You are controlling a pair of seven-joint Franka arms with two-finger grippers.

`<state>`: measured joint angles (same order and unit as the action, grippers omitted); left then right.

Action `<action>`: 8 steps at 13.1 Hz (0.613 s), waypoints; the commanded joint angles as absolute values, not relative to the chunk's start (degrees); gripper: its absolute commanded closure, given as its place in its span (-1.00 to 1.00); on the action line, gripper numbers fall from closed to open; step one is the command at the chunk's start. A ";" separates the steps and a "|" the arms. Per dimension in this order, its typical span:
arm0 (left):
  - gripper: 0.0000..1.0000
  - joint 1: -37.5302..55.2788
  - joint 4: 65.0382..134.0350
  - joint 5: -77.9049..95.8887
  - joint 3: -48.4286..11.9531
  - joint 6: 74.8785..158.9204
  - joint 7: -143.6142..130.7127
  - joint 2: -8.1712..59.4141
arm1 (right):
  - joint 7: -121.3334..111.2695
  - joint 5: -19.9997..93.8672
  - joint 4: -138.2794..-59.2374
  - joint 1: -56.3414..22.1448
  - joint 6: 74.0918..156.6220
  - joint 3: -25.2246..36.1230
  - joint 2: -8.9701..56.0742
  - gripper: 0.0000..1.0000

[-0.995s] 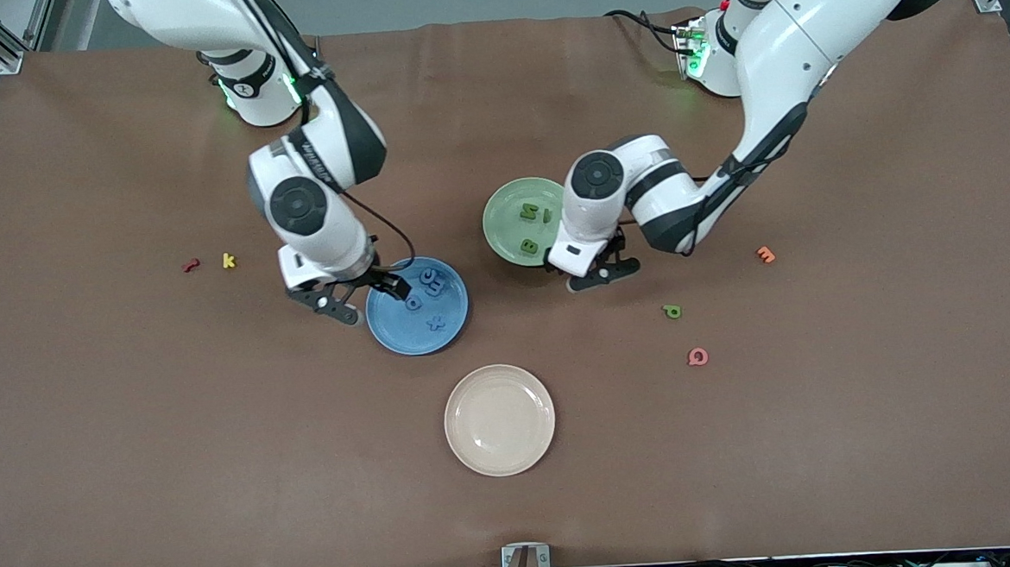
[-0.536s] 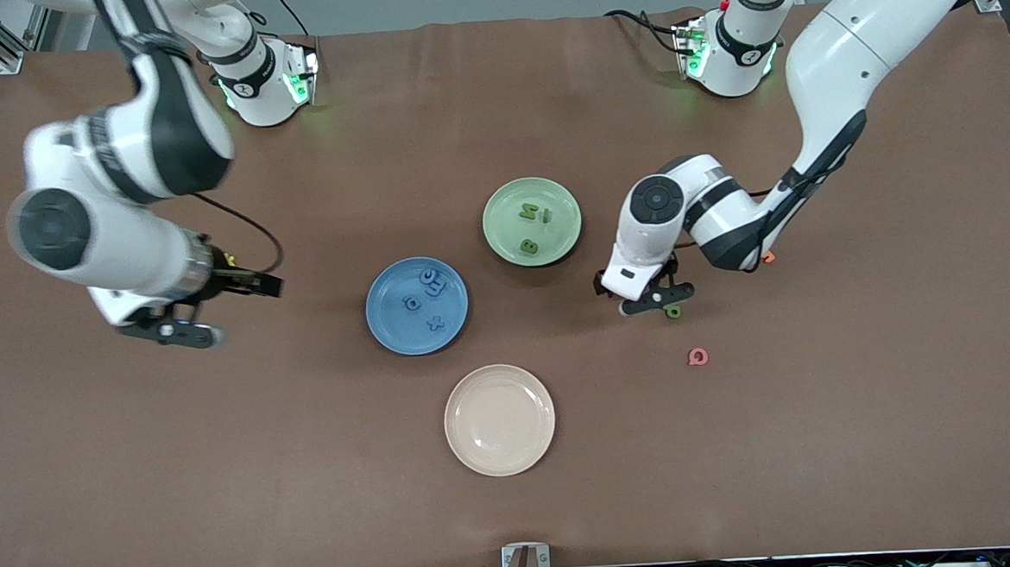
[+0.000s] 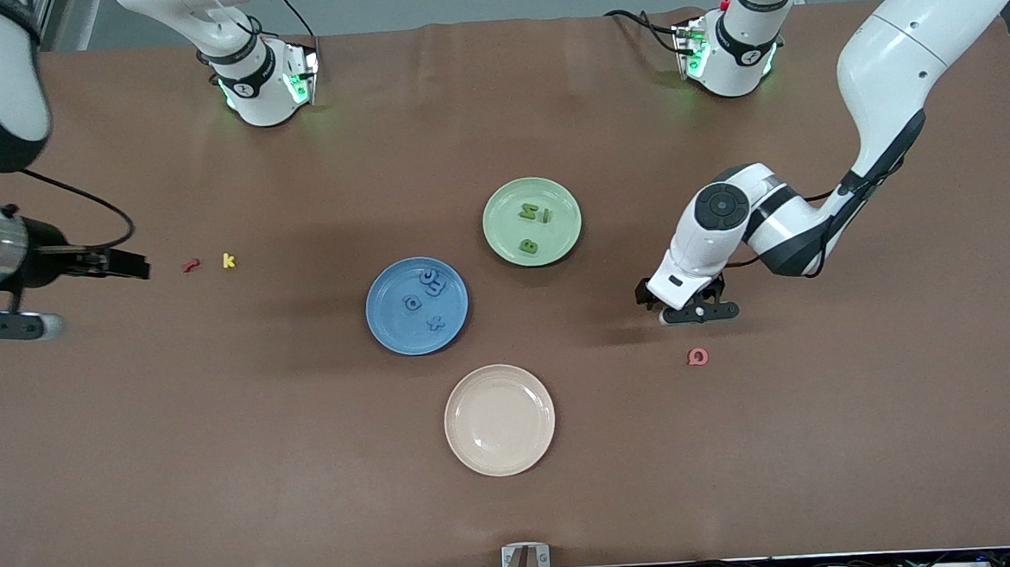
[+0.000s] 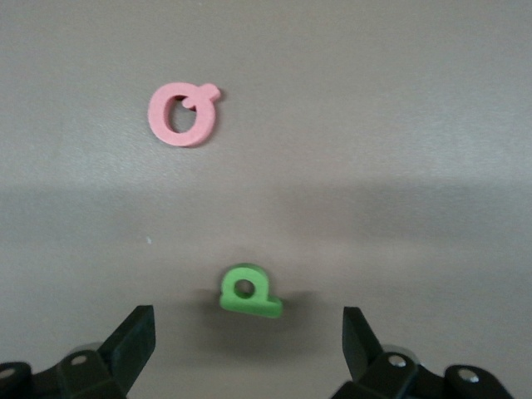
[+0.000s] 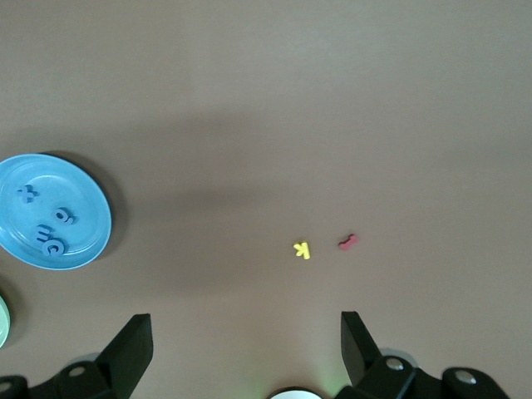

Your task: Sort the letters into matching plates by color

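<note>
Brown table (image 3: 568,505): green letter (image 4: 248,292) under left end effector (image 4: 249,337)

The green plate (image 3: 532,221) holds a green M (image 3: 528,211) and a green B (image 3: 529,248). The blue plate (image 3: 417,305) holds a blue H (image 3: 433,285); the other blue letters there are too small to read. On the table (image 3: 517,507) lie a yellow k (image 3: 228,261), a pink Q (image 3: 697,357) and a green P (image 4: 248,292).

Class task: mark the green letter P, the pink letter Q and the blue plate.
green letter P (image 4: 247,293), left wrist view, on its loop.
pink letter Q (image 4: 182,115), left wrist view, on its ring.
blue plate (image 3: 395,328), front view, bare floor.
</note>
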<state>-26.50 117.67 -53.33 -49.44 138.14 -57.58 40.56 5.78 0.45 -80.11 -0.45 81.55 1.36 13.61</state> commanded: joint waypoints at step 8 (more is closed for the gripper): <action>-0.96 -27.07 117.78 -54.93 -49.66 140.27 -56.69 42.63 | 4.40 -0.35 -75.76 3.34 80.34 0.18 15.21 -1.00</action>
